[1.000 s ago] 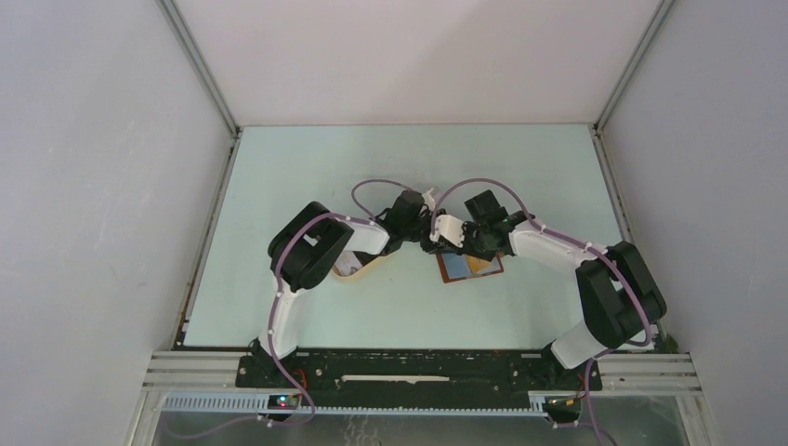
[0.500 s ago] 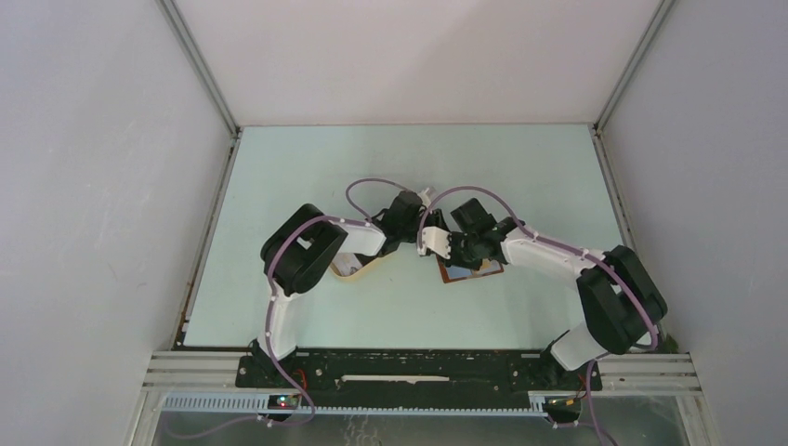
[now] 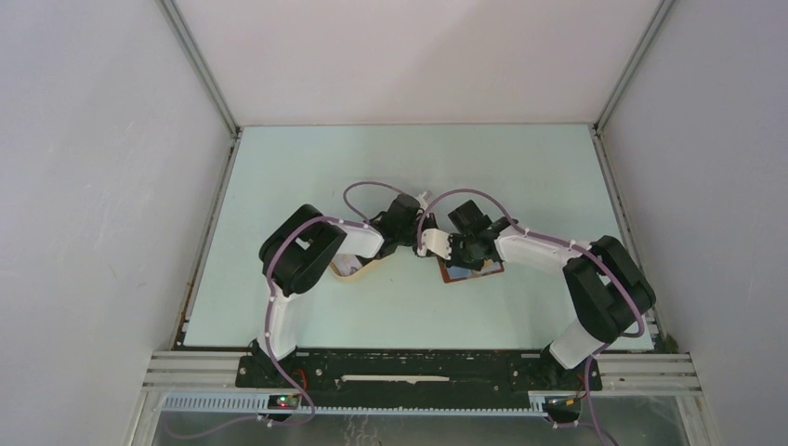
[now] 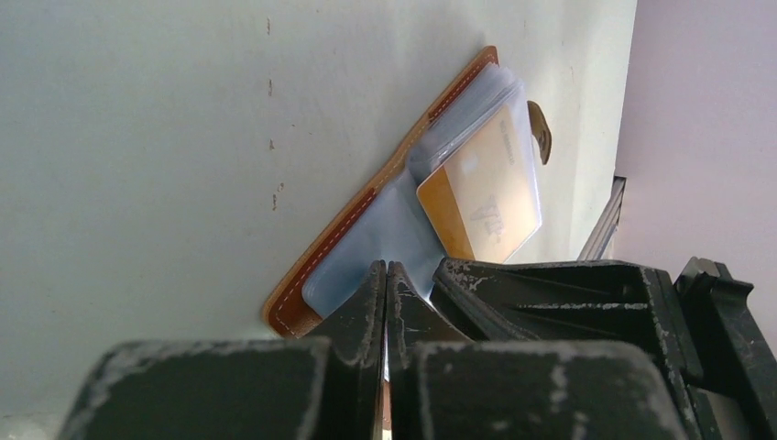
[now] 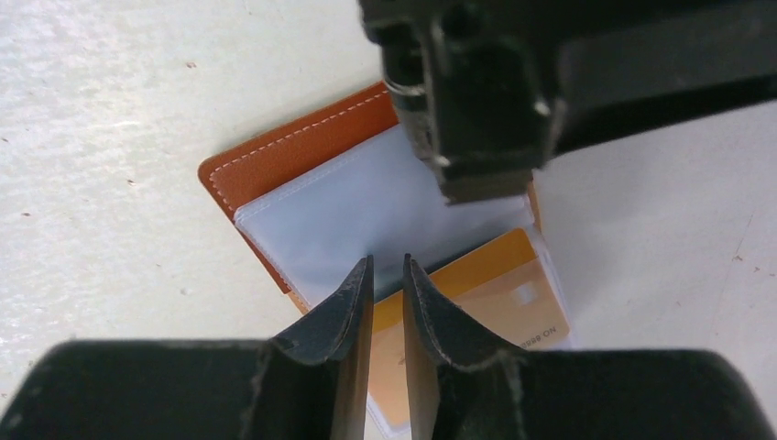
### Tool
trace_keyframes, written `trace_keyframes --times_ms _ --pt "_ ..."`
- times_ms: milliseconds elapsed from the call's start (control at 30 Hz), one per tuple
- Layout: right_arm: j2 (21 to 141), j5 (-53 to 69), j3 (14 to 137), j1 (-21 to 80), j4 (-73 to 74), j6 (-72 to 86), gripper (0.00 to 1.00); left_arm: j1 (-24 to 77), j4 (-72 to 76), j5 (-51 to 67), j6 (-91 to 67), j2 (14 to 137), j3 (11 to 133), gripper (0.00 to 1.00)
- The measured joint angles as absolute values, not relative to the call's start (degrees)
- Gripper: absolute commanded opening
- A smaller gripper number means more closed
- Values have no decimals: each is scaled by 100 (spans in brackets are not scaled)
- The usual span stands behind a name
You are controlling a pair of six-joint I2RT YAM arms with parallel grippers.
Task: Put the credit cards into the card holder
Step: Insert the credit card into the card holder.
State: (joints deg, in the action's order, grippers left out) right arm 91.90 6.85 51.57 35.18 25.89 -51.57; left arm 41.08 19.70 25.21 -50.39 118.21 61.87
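The card holder (image 3: 474, 270) lies open on the table, brown leather (image 5: 293, 151) with clear sleeves. An orange credit card (image 5: 486, 293) sits inside one sleeve (image 4: 481, 188). My left gripper (image 4: 386, 268) is shut, its tips down on a clear sleeve near the holder's corner (image 4: 291, 310), with nothing visible between the fingers. In the right wrist view its black fingertip (image 5: 484, 183) rests on that sleeve. My right gripper (image 5: 388, 261) hovers over the sleeve edge and the orange card, its jaws a narrow gap apart and empty. Other credit cards are hidden.
A beige oval tray (image 3: 358, 272) lies partly under my left forearm, left of the holder. Both arms meet mid-table above the holder. White walls enclose the pale green table (image 3: 307, 167) on three sides.
My left gripper has closed from part open to shut over the sleeve. The right arm has shifted slightly left, nearer the left gripper. The holder has stayed put.
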Motion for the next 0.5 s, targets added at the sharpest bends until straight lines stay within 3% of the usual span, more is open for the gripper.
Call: trace_keyframes --times_ms 500 --pt "9183 475 5157 3264 2482 -5151 25 4058 2163 2751 -4908 11948 6187 0"
